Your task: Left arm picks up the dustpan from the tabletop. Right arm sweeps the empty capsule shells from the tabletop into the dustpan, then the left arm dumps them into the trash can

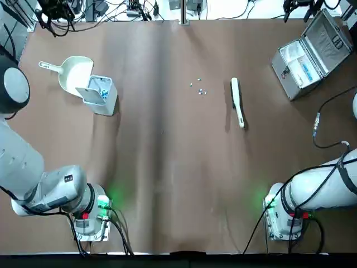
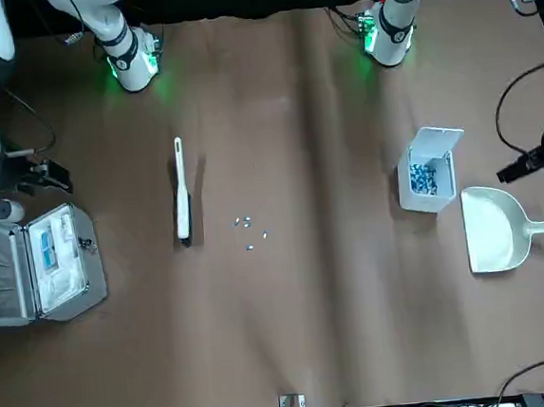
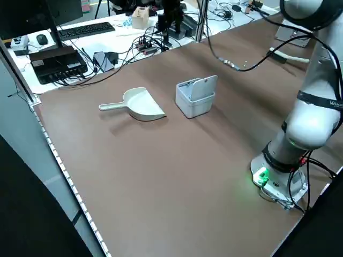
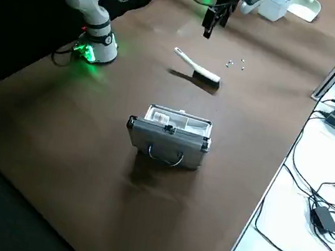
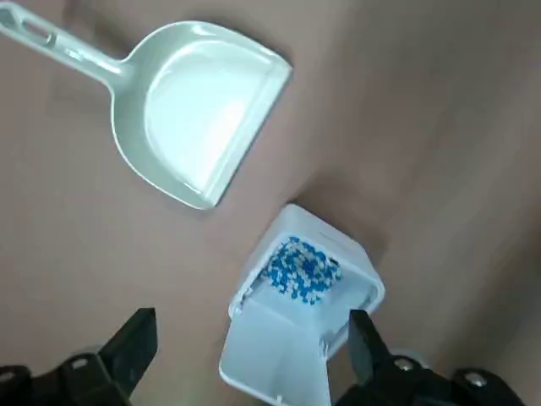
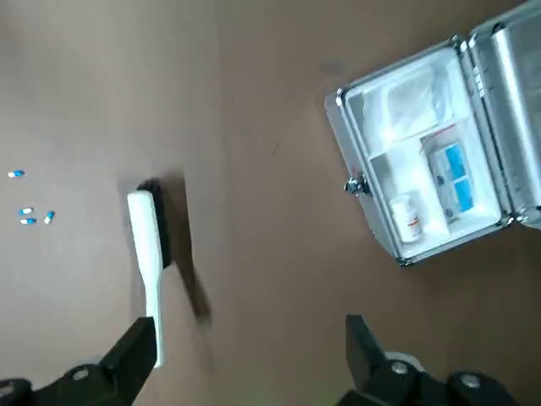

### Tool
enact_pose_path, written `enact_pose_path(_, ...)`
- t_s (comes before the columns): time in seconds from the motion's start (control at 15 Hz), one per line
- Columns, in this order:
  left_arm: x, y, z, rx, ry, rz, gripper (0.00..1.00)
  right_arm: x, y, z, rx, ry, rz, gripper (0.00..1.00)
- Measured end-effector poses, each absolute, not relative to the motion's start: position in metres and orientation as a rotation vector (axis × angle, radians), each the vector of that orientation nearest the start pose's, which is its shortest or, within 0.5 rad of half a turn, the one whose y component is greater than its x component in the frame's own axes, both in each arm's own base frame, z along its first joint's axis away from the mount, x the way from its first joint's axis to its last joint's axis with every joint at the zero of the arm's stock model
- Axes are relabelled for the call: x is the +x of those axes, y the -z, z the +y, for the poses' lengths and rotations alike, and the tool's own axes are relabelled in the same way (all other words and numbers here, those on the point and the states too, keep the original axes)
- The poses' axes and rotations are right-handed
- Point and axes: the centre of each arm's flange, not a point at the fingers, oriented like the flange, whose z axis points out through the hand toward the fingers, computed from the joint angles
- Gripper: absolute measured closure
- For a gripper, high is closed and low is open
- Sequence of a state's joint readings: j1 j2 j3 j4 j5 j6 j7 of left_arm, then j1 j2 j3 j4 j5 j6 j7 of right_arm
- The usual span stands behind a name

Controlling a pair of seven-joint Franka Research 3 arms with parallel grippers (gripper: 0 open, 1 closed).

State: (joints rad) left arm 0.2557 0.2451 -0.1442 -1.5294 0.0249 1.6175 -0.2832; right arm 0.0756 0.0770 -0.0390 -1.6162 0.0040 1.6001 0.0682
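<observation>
From my remote station, the pale cream plastic dustpan (image 5: 199, 110) lies flat on the brown bench (image 1: 167, 167), untouched, just beside the small light-grey trash can (image 5: 300, 309). My left pincer (image 5: 249, 355) hangs above them, fingers spread wide and empty. I judge the scoop light, stiff and slick; its thin handle (image 5: 63, 46) is the place to grip.

Cream dustpan (image 1: 76, 73), light-grey trash can (image 1: 101, 95)

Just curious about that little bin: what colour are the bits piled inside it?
Blue and white, heaped inside the trash can; the left wrist view shows them best.
</observation>
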Motion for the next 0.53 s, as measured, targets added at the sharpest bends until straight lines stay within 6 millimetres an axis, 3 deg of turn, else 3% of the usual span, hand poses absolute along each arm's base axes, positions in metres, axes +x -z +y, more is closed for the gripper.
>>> enact_pose_path(0.27, 0.624, -0.467, 0.135, -3.025, -0.244, -0.832, 0.00, 0.571, -0.533, 0.034, -3.099, -0.207, 0.038, 0.01)
enact_pose_path(0.53, 0.634, -0.446, 0.178, -2.927, -0.120, -1.123, 0.00, 0.566, -0.478, 0.053, -3.068, -0.214, 0.016, 0.01)
